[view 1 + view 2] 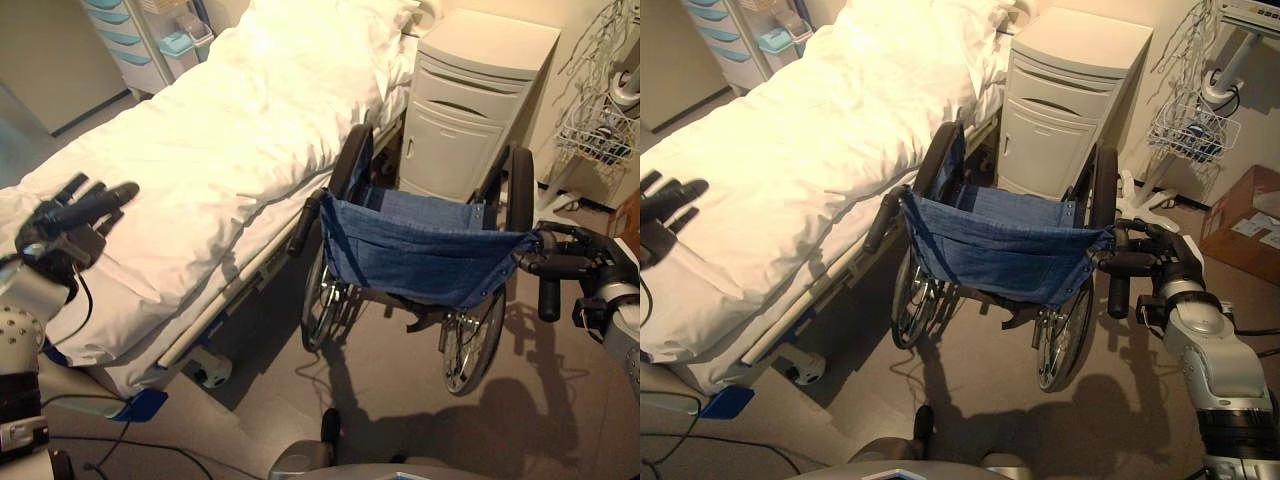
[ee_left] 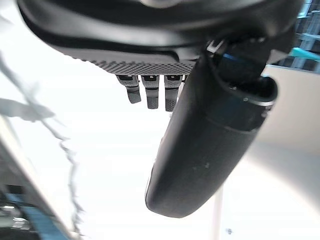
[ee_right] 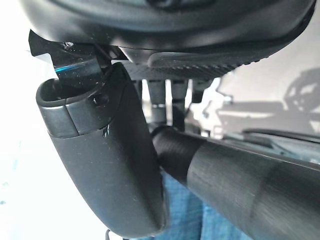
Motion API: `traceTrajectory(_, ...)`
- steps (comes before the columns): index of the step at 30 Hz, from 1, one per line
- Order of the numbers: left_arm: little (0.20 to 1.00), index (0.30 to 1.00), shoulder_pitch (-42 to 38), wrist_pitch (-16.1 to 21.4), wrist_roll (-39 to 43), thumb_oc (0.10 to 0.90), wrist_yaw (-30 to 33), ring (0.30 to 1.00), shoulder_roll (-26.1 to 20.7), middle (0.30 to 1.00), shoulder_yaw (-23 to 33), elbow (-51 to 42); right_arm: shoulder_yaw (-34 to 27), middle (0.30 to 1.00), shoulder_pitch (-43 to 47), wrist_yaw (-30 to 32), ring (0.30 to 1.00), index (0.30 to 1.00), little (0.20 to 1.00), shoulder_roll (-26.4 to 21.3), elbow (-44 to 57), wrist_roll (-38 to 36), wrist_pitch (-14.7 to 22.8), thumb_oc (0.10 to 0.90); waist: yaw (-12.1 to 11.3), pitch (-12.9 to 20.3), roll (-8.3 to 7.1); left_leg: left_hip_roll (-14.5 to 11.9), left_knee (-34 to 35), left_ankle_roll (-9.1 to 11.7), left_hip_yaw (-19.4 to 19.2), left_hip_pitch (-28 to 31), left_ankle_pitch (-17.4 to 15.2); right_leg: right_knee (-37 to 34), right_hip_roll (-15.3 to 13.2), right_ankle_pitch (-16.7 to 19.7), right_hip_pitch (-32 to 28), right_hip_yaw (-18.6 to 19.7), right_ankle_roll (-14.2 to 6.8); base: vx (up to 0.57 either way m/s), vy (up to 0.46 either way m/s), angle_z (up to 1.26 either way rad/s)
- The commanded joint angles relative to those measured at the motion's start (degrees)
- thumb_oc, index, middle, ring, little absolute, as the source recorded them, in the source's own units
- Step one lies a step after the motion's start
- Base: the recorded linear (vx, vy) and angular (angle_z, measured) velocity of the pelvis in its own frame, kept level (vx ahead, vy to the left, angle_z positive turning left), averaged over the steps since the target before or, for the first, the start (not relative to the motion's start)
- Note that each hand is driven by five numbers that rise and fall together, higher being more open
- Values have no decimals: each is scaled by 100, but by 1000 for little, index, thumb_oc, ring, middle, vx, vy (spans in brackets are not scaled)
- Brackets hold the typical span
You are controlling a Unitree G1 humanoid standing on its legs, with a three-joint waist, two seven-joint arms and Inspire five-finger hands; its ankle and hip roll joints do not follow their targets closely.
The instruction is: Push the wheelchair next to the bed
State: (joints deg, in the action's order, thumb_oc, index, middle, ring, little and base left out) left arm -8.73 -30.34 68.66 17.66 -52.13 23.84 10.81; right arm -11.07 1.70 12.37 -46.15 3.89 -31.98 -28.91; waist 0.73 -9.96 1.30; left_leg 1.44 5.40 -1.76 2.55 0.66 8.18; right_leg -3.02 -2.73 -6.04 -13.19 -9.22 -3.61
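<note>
Wheelchair (image 1: 420, 250): blue denim-like sling back, black spoked wheels, standing just beside the bed.
Bed (image 1: 200, 150): rumpled white sheet, soft folds.
Cabinet (image 1: 470, 100): smooth, cream, boxy, ahead of the wheelchair.
Right hand (image 1: 1160, 255): fingers open, at the black push handle (image 1: 1118, 262).
Left hand (image 1: 65, 225): fingers straight, above the sheet, holding nothing.

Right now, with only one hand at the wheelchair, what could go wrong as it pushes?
1. Only the right hand is at a push handle, open and not gripping it; the left hand hovers open above the bed, so the wheelchair may swivel rather than roll straight.
2. The cabinet stands close ahead of the front wheels, so a straight push could bump it.
3. The left wheel sits close to the bed frame and might catch.
</note>
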Motion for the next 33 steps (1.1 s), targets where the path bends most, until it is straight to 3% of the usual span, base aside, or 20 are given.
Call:
traceTrajectory(1,900,900,-158,393,-198,800,-419,900,-174,900,459,185,-1048,900,217,954,900,900,900,-382,12,716,883,800,29,758,-47,-199,-40,365,-340,509,-596,-180,-128,835,680,243,-278,-30,-29,-4)
traceTrajectory(7,900,900,55,241,-160,800,-535,900,28,900,467,407,-1539,900,-12,1827,900,900,900,-676,-243,2523,534,800,99,748,-31,-233,-40,374,-393,498,-606,-192,-108,863,712,282,-288,-14,-26,2)
traceTrajectory(14,900,900,119,168,-101,800,-661,900,179,900,366,709,-1714,900,-64,2158,900,900,900,-953,-366,3129,378,800,138,705,15,-258,-40,371,-413,509,-598,-191,-89,870,725,366,-286,10,-19,10)
traceTrajectory(21,900,900,446,-59,-241,800,-987,900,578,900,384,909,-1754,900,-318,2153,900,900,900,-484,-281,2401,665,800,151,668,42,-285,-40,359,-413,493,-596,-198,-103,888,762,401,-303,4,-8,-1)
traceTrajectory(29,900,900,908,-423,-574,800,-1068,900,1288,900,195,1136,-1842,900,-550,2997,900,900,900,341,-392,1325,1248,800,175,676,33,-288,-40,329,-411,503,-623,-198,-102,901,765,389,-315,-2,-10,-5)
traceTrajectory(33,900,900,1026,-455,-784,800,-1293,900,1646,900,36,1707,-1817,900,-597,3029,900,900,900,986,-561,98,2287,800,216,703,38,-298,-40,324,-429,519,-640,-189,-91,905,774,417,-316,0,0,0)
